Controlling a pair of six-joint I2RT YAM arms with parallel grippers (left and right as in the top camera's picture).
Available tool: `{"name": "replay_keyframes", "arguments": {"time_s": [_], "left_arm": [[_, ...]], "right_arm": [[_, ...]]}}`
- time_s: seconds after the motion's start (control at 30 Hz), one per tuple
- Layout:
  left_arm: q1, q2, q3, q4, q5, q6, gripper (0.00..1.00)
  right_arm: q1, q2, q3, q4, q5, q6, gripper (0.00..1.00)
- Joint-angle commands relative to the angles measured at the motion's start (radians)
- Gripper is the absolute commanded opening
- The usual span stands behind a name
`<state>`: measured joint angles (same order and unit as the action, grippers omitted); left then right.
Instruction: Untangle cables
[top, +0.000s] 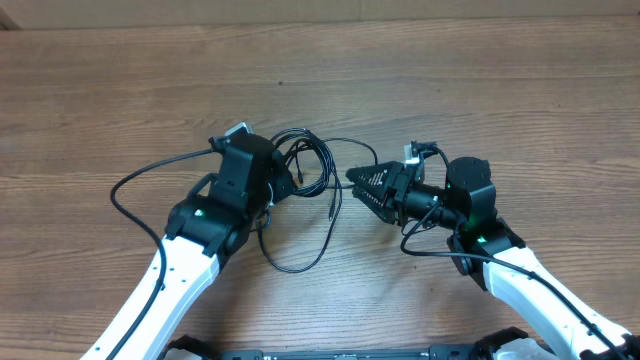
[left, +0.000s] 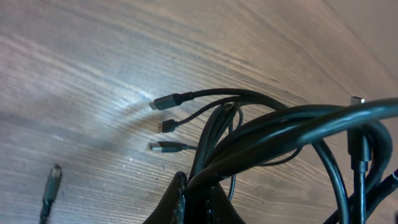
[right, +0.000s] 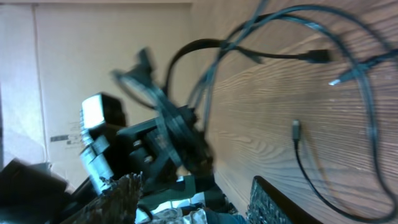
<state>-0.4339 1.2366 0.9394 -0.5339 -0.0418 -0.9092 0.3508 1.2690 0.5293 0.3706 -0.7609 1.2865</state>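
The cables (top: 312, 160) are thin black cords looped together in the middle of the wooden table. My left gripper (top: 281, 177) is at the loop's left side. In the left wrist view it (left: 189, 188) is shut, with a thick bunch of the cables (left: 292, 124) at its fingertips, and three small plug ends (left: 163, 102) fan out to the left over the wood. My right gripper (top: 358, 187) points left, just right of the loop, clear of the cords. In the right wrist view its fingers (right: 268, 200) stand apart with nothing between them, and cable strands (right: 368, 112) lie on the table beyond.
One loose strand (top: 318, 250) trails from the loop toward the front edge. A thin black cord (top: 125, 185) arcs out to the left of the left arm. A separate plug end (left: 53, 183) lies on the wood. The loop is in the space facing my right gripper.
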Motion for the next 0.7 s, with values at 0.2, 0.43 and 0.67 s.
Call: {"name": "replay_keyframes", "arguments": {"time_s": [0.2,0.43,0.67], "left_arm": [[0.000,0.043,0.006,0.011,0.036,-0.172,0.04],[-0.060,0.043,0.006,0.016,0.037,-0.186,0.04],[-0.097,0.044,0.006,0.034,0.001,-0.222,0.04]], "right_arm": [[0.010,-0.006,0.007,0.020,0.052,-0.153,0.44],[0.010,-0.004,0.007,0.013,0.090,-0.223,0.45],[0.045,-0.004,0.007,0.009,0.092,-0.272,0.41]]}}
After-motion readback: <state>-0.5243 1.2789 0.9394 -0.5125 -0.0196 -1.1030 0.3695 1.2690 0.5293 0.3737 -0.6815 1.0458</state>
